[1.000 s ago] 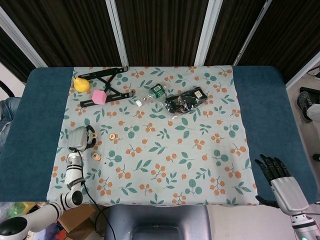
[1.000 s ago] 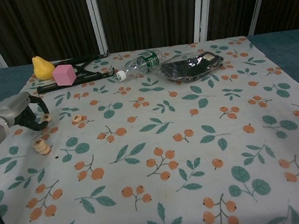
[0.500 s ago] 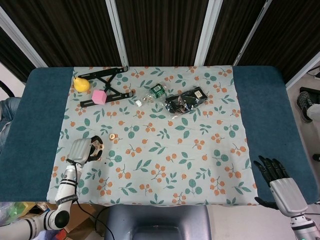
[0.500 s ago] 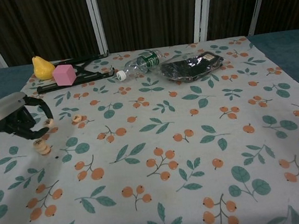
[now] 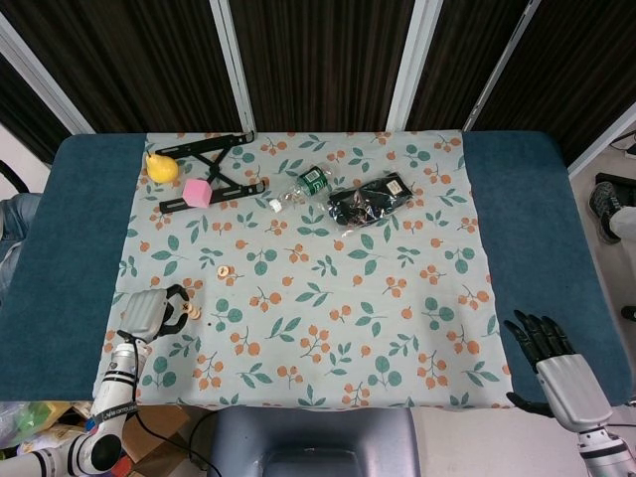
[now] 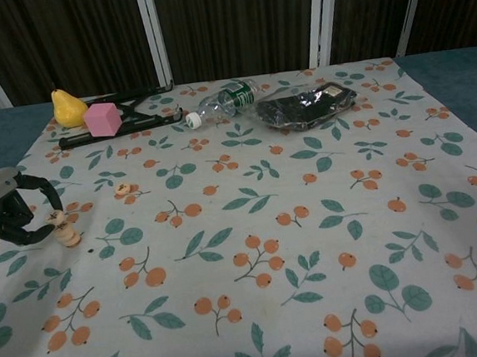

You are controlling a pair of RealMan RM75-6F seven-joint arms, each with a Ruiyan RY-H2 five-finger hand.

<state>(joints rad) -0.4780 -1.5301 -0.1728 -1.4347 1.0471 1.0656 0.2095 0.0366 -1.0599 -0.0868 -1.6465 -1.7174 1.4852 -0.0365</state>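
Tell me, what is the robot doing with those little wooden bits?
The left hand hangs at the near left edge of the flowery cloth, pinching a small wooden bead just above a little stack of beads. One more bead lies loose nearby. The right hand waits off the cloth's right corner, fingers apart, holding nothing. A yellow pear, pink cube and plastic bottle sit at the far side.

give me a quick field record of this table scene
left hand: fingers curled by a small wooden bead, grip unclear
below it: bead stack on the cloth
right hand: open, off the cloth's near right corner
far left: pear, pink cube, black folding stand
far middle: plastic bottle lying down, dark packet
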